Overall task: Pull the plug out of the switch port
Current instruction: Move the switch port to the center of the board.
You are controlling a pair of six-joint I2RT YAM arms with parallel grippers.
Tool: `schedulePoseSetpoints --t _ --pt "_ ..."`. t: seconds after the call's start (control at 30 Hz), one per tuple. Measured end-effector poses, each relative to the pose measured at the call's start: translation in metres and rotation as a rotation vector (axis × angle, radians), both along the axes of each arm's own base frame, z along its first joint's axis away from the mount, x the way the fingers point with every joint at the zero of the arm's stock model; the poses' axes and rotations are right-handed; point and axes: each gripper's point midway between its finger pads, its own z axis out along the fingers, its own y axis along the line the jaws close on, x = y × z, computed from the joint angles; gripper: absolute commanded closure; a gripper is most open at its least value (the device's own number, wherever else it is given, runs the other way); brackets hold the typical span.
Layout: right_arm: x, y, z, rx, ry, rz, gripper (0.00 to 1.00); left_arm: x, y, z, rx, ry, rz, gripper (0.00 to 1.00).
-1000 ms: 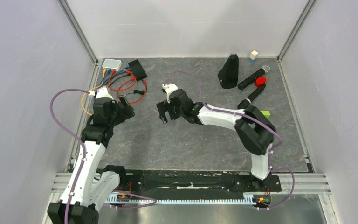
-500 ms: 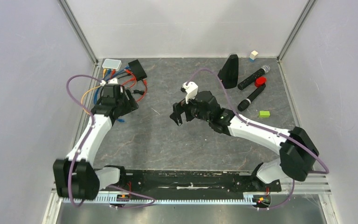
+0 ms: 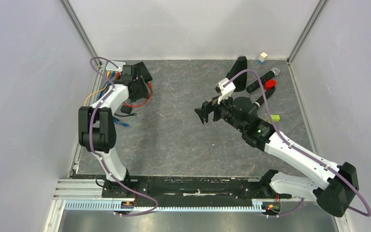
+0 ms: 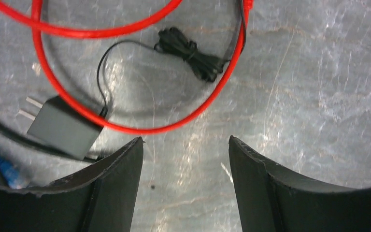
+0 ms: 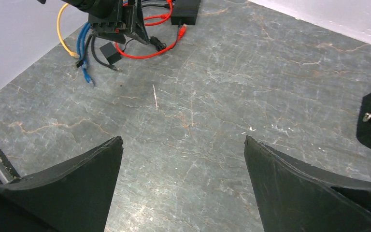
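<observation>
The black switch point(image 3: 143, 71) sits at the back left with red, blue and black cables running from it, and it shows again at the top edge as the switch point(image 5: 186, 7). The plug in its port is hidden behind my left wrist. My left gripper point(image 3: 139, 92) hangs open just in front of the switch. Nothing lies between its jaws point(image 4: 186, 140), only table and the red cable point(image 4: 140, 129) loop just beyond the tips. My right gripper point(image 3: 204, 115) stands open above the table's middle, empty point(image 5: 183, 138).
A black power adapter point(image 4: 63, 128) and its bundled cord point(image 4: 193, 54) lie inside and beside the red loop. A white box point(image 3: 116, 65) sits left of the switch. At back right are a black stand point(image 3: 239, 72), two microphones point(image 3: 263, 79), a red piece point(image 3: 269, 84) and a green block point(image 3: 273, 117).
My left arm has stretched out to the back left, over the cables by the switch, and its jaws have narrowed somewhat. My right arm has risen and moved to the right.
</observation>
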Motion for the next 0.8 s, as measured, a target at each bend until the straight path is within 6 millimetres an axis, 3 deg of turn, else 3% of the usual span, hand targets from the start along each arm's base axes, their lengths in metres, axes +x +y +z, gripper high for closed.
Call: schedulePoseSetpoints --t 0.07,0.2,0.4,0.5,0.67,0.8 --pt "0.0 -0.006 0.001 -0.004 -0.009 -0.017 0.02 0.013 0.0 -0.006 0.007 0.006 0.004 0.29" --pt "0.004 -0.015 -0.004 -0.029 -0.01 -0.052 0.02 0.018 0.003 -0.027 0.027 0.057 0.016 0.29" --pt "0.008 -0.024 -0.01 -0.06 -0.003 -0.089 0.02 0.016 0.008 -0.057 0.06 0.137 0.02 0.3" --pt "0.011 -0.026 -0.014 -0.072 0.004 -0.098 0.02 0.016 0.008 -0.06 0.069 0.16 0.006 0.36" --pt "0.018 -0.026 -0.03 -0.105 0.034 -0.109 0.02 0.015 -0.006 -0.066 0.073 0.185 -0.076 0.38" --pt "0.023 -0.029 -0.048 -0.143 0.077 -0.119 0.02 0.012 -0.031 -0.066 0.052 0.187 -0.163 0.44"
